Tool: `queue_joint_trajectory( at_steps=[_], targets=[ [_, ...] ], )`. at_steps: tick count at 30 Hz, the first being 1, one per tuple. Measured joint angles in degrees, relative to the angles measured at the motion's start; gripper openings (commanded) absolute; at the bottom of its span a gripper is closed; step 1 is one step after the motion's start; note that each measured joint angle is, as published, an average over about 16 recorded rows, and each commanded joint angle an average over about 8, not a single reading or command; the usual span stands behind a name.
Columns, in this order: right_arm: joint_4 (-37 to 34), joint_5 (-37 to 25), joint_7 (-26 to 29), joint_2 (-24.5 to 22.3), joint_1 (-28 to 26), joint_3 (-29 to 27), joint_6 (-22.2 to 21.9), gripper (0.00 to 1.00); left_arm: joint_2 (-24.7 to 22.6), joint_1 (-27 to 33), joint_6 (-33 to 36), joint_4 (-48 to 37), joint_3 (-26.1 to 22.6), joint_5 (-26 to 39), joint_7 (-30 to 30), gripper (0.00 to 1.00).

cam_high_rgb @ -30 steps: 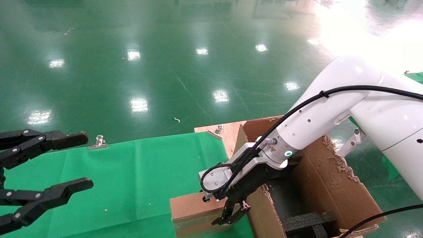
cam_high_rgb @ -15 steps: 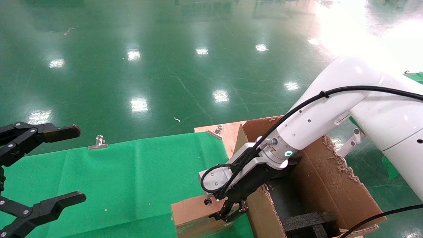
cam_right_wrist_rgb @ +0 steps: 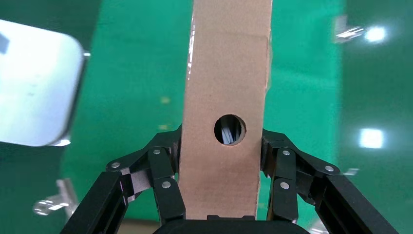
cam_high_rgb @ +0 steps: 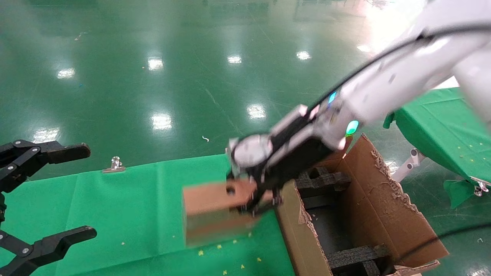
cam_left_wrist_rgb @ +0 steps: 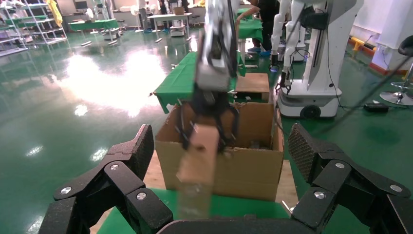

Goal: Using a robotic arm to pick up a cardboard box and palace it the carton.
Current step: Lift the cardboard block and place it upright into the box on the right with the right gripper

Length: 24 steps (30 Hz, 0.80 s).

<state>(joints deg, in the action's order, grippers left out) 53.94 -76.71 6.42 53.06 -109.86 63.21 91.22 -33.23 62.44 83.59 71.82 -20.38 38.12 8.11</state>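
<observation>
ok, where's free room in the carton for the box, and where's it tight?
Free: the dark floor strip of the carton between the two black foam blocks, bordered by its ragged walls. Tight: over the foam. The right gripper holds the cardboard box above the green cloth; the left gripper hangs open.

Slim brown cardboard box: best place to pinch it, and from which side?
Across its thin dimension, fingers on the two broad faces, coming in at the narrow holed edge. The slim brown cardboard box is flat, so only that span fits. The right gripper holds it this way; the left gripper hangs open aside.
</observation>
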Motion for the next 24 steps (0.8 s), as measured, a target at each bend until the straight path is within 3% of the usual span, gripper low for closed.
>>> queue_joint_trajectory(
  at_steps=[10,24],
  targets=[
    [-7.8,6.6,-5.4,0.1,-13.7,5.7,0.1,0.00,0.0,0.0,0.0,0.0,0.0,0.0,0.0,1.00],
    [-15.2,12.3,-10.6,-3.6,-22.8,15.1,0.1,0.00,0.0,0.0,0.0,0.0,0.0,0.0,0.0,1.00]
  ],
)
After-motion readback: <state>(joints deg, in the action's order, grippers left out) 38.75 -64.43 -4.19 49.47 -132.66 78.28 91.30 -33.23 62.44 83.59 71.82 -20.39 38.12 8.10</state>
